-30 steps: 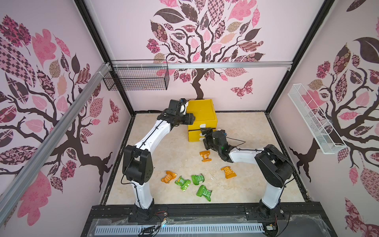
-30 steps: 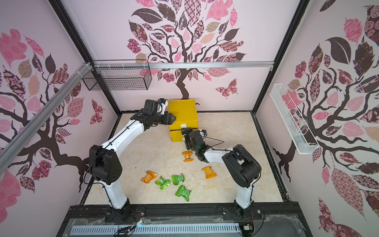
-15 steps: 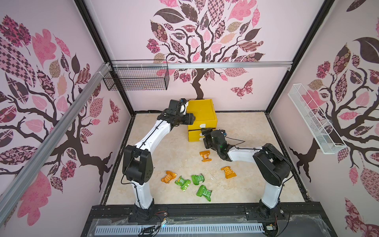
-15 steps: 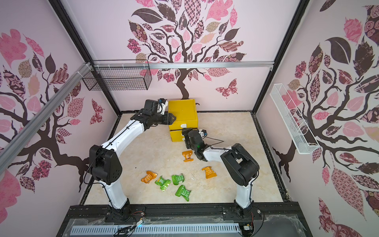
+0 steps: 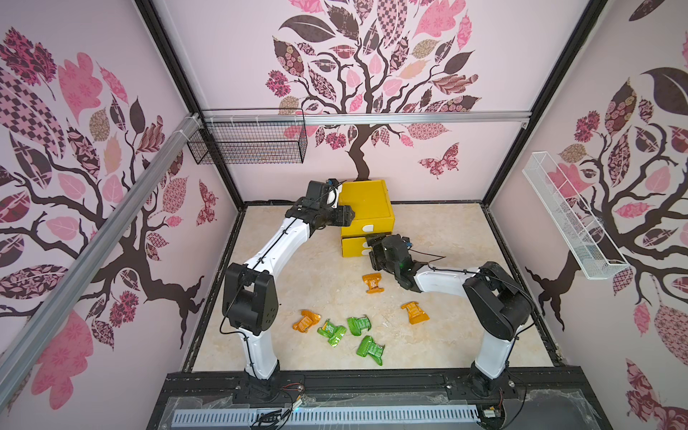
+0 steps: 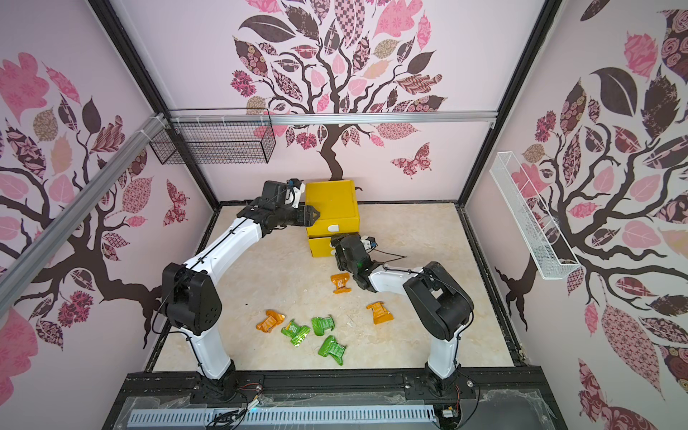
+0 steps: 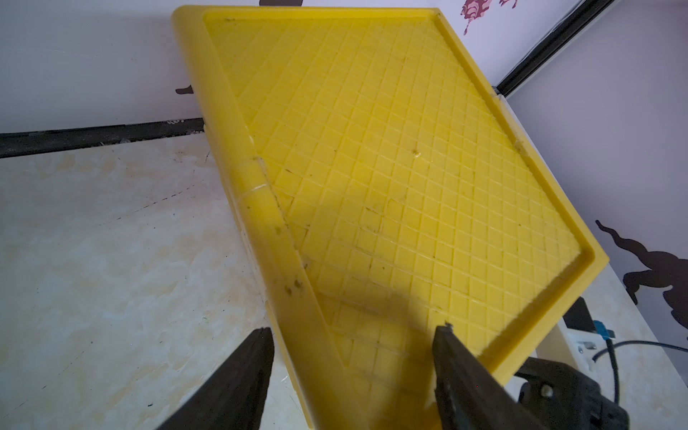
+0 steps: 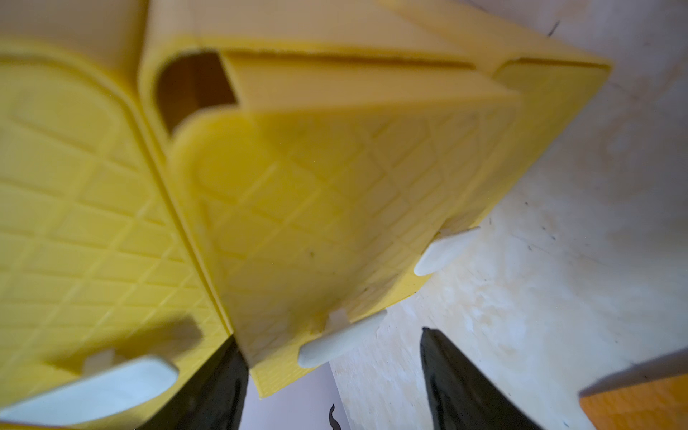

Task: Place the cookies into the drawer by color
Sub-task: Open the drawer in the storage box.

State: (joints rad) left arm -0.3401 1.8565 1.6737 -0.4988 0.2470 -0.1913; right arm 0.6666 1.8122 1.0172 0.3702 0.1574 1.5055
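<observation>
Right gripper [image 5: 372, 241] crept closer to drawer [image 5: 366, 203] front since a second ago, and its jaws narrowed. I saw them apart either side of middle white tab [image 8: 342, 342], not clamped, nothing held. Left gripper [image 7: 353, 329] was partly spread astride drawer's top edge, gripping nothing I could see. Drawer stood at back of table [image 5: 465, 335], by wall. One orange cookie [image 5: 373, 283] lay near right gripper, second orange cookie [image 5: 414, 312] further forward, third orange cookie [image 5: 306, 321] beside green cookies [image 5: 359, 324], three clustered near front.
</observation>
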